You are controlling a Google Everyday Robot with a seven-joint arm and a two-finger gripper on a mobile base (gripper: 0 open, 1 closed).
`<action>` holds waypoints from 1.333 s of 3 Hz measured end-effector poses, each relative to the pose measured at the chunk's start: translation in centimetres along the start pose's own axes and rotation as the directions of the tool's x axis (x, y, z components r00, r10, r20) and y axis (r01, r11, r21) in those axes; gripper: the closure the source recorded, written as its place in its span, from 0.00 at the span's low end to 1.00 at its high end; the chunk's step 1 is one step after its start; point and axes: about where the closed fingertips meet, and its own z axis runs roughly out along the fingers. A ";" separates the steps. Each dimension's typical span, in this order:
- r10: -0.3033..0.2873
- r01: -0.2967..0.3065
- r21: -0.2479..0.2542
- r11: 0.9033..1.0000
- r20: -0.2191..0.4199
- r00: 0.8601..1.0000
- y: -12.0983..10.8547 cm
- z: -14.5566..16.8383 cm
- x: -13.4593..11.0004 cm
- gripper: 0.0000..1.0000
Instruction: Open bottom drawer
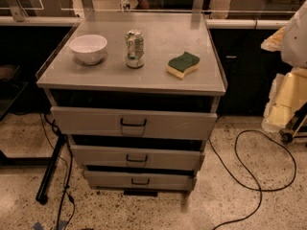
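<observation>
The bottom drawer [139,179] is the lowest and narrowest grey front of the three on the grey metal cabinet [211,83], with a small black bar handle [140,181]. It sits just above the floor, with a dark gap above its front. The middle drawer [136,157] and the top drawer [132,122] are above it. My gripper is in view. A white rounded part and a yellowish wrapped part of my arm [296,32] show at the right edge, well away from the drawers.
On the cabinet top stand a white bowl [88,48], a drink can [135,48] and a green-and-yellow sponge [183,64]. A black cable [259,188] loops on the floor to the right. A black pole [50,171] leans at the left. The yellowish wrapped part of my arm is on the right.
</observation>
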 end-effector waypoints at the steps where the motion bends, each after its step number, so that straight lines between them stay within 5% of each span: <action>1: -0.002 0.002 0.007 1.000 -0.001 1.000 -0.1 -0.2 -0.1 0.00; 2: -0.048 0.055 0.177 0.983 -0.046 0.998 -3.2 -4.5 -2.5 0.00; 3: -0.092 0.112 0.302 0.947 -0.079 0.993 -3.9 -6.1 -6.5 0.00; 4: -0.095 0.114 0.310 0.944 -0.077 0.993 -3.8 -6.5 -6.7 0.00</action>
